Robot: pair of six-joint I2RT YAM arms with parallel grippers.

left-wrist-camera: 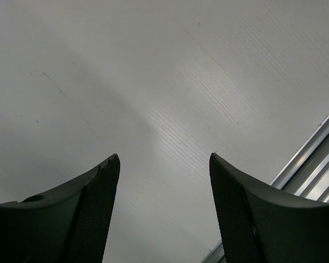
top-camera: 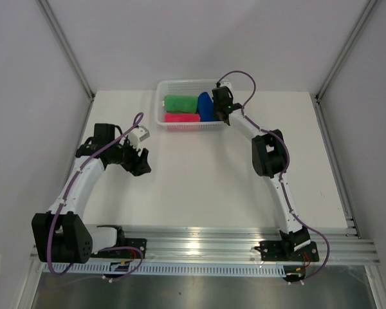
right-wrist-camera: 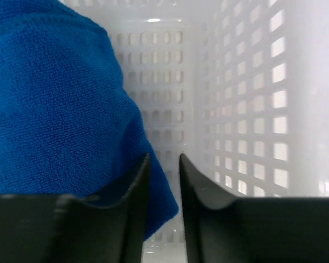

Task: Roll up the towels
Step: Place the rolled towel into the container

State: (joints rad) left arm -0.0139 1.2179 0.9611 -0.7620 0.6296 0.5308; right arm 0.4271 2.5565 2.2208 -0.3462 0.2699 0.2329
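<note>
Whereas overhead shows three towels (top-camera: 181, 103), right wrist shows blue towel (right-wrist-camera: 55, 93).

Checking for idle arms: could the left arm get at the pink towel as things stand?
Probably yes: its open, empty fingers hover over bare table, nothing lies between them and the pink towel, though the basket wall must be cleared.
</note>
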